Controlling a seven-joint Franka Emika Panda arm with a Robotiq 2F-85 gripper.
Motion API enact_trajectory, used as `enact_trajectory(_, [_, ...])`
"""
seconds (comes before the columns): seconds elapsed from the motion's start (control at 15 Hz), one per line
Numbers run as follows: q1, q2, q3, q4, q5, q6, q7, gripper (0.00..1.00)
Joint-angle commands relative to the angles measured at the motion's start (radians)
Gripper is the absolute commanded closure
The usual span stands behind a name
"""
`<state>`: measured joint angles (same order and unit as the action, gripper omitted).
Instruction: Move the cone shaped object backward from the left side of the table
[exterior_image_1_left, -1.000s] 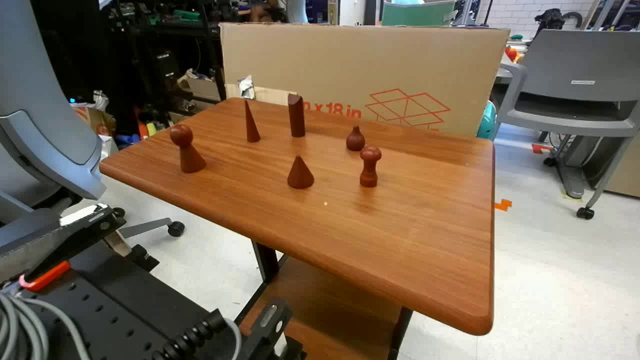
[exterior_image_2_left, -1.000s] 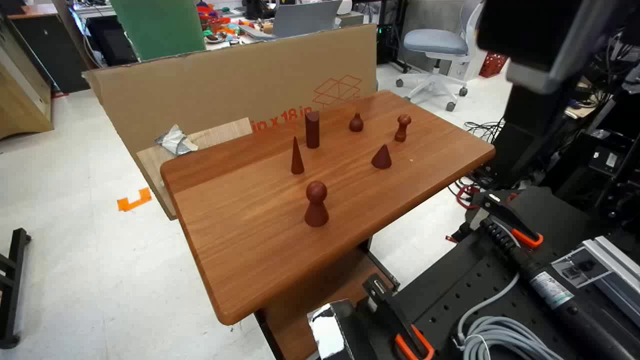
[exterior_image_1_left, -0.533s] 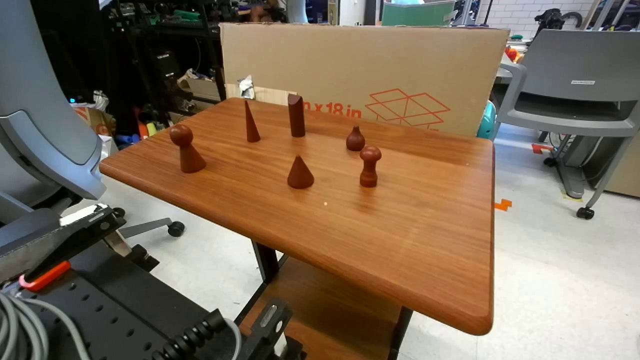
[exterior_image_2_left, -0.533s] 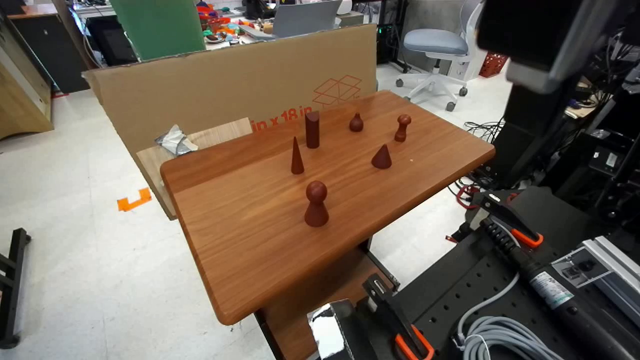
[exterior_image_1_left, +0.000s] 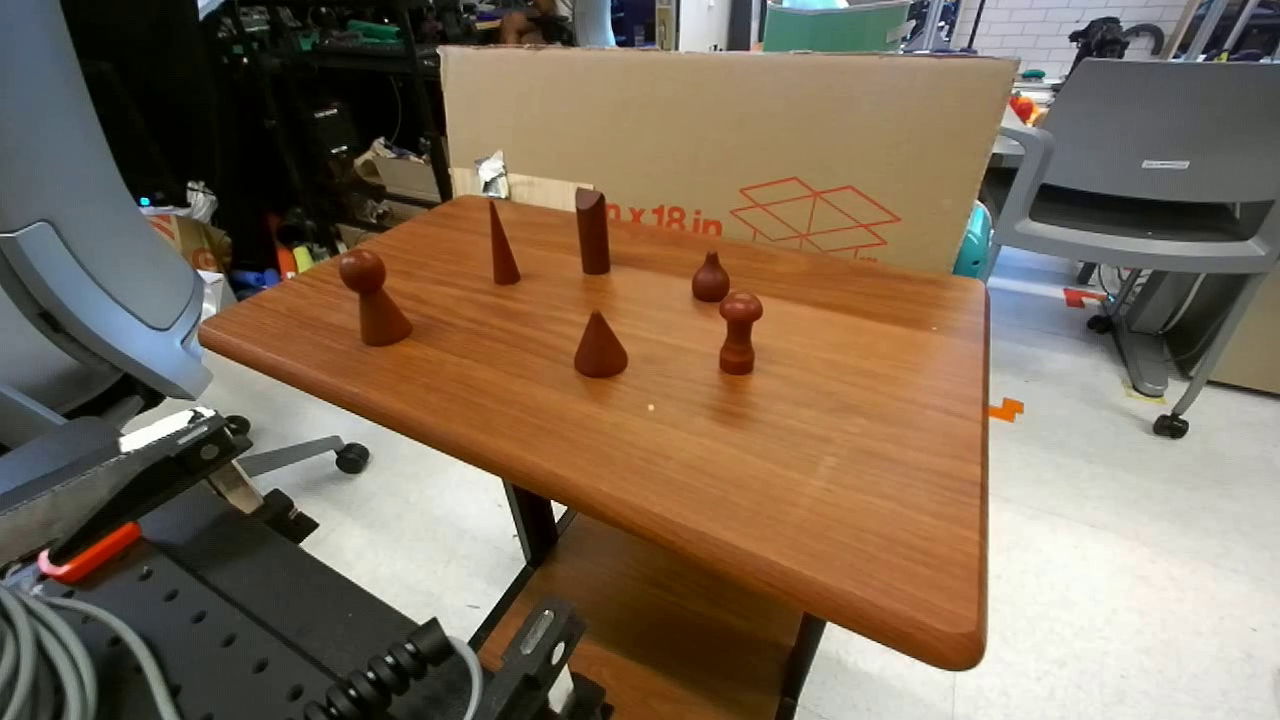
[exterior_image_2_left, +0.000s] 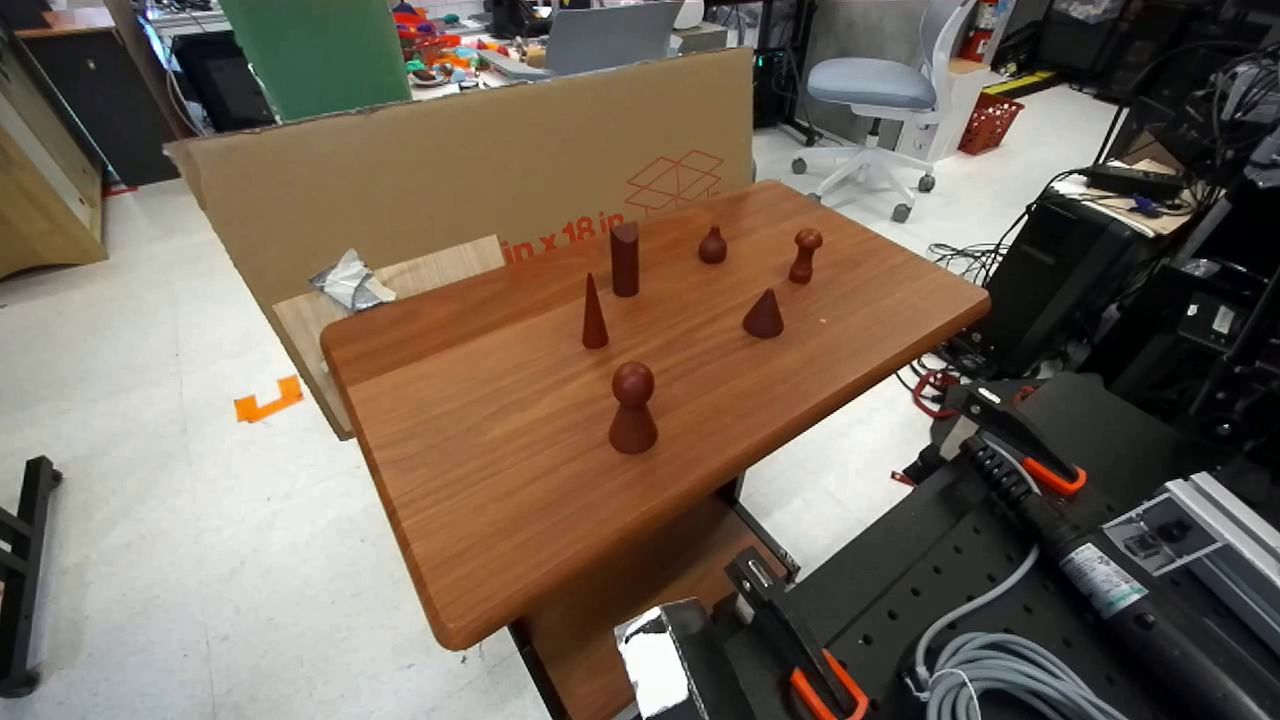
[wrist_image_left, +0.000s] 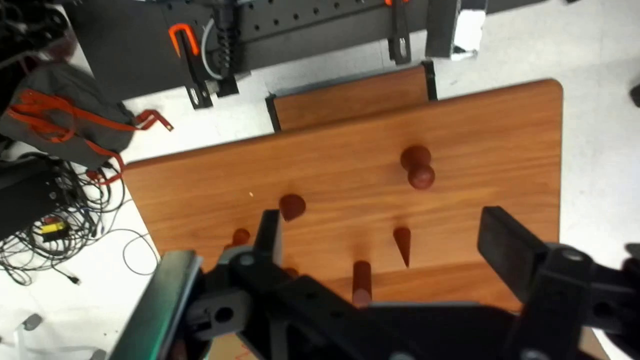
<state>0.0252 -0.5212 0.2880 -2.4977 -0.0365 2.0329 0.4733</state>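
The cone shaped object is a tall, slender dark reddish-brown cone (exterior_image_1_left: 504, 252), upright on the left rear part of the glossy brown table (exterior_image_1_left: 820, 480). In an exterior view the cone (exterior_image_2_left: 594, 322) stands near the middle of the table (exterior_image_2_left: 480, 500). In the wrist view I look down on the cone (wrist_image_left: 402, 242), its tip pointing to the lower edge of the picture. My gripper (wrist_image_left: 382, 214) is wide open and empty, high above the table. The cone shows between its fingers, well below and apart from them. The gripper is out of sight in both exterior views.
Around the cone stand a dark cylinder with a slanted top (exterior_image_1_left: 593, 235), a ball-headed piece (exterior_image_1_left: 383, 315), a squat cone (exterior_image_1_left: 601, 350), a bulb piece (exterior_image_1_left: 711, 280) and a mushroom-topped piece (exterior_image_1_left: 738, 345). A cardboard sheet (exterior_image_1_left: 720, 120) rises behind. A black bench (exterior_image_2_left: 900, 610) with clamps stands in front.
The dark part of the arm at the upper right of an exterior view has moved out of that picture. The pieces on the table have not moved.
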Motion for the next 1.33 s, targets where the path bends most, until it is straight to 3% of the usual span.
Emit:
enact_trajectory(0.0, [-0.013, 0.177, -0.008, 0.136, -0.043, 0.113, 0.004, 0.00])
enact_trajectory(0.53, [0.012, 0.544, -0.059, 0.356, -0.151, 0.300, 0.007, 0.00])
enact_trajectory(0.8, [0.050, 0.673, -0.102, 0.429, -0.103, 0.309, -0.051, 0.00])
enact_trajectory(1.27, [0.108, 0.838, -0.180, 0.524, -0.134, 0.293, -0.024, 0.00])
